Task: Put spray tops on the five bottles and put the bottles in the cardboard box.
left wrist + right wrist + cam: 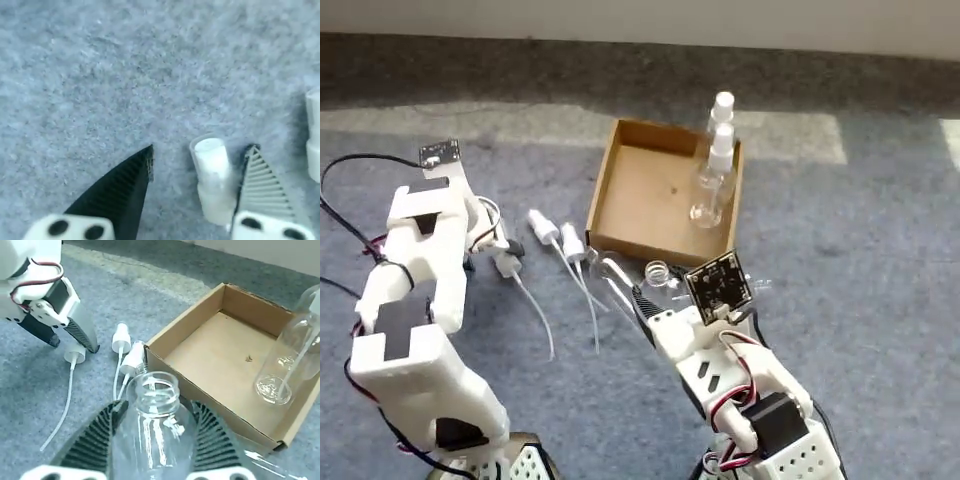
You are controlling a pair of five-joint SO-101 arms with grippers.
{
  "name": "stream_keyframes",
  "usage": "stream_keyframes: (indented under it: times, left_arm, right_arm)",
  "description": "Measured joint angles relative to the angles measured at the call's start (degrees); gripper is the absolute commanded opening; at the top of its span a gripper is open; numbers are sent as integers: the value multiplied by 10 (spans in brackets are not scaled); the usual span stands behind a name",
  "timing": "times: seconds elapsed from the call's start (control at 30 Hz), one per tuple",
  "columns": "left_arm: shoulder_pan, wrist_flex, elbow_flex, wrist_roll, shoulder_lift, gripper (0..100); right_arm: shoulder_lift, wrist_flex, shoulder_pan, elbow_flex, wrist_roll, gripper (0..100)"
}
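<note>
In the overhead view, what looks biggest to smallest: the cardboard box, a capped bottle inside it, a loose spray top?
1. cardboard box
2. capped bottle
3. spray top, though its thin tube runs nearly bottle-long.

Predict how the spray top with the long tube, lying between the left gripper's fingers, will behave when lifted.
The spray top looks small and plastic, so probably light. Its thin tube curves along the carpet, so it will likely flop and swing. Its rounded cap may slip between the left gripper's open fingers.

left pincer (201, 149) spread, right pincer (159, 407) clamped
</note>
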State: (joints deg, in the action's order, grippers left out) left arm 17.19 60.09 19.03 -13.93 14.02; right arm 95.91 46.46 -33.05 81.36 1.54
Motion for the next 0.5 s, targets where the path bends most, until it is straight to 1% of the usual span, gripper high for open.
stream_keyframes:
  times: [0.2, 0.3, 0.5]
  left_arm:
    - [-24, 0, -7, -1, 0, 120]
    - [-27, 4, -20, 0, 0, 111]
    - [-25, 81, -73, 0, -52, 109]
  right_arm:
    - [0, 0, 0, 0, 0, 4]
    - [0, 0, 0, 0, 0, 4]
    - [0, 0, 0, 0, 0, 4]
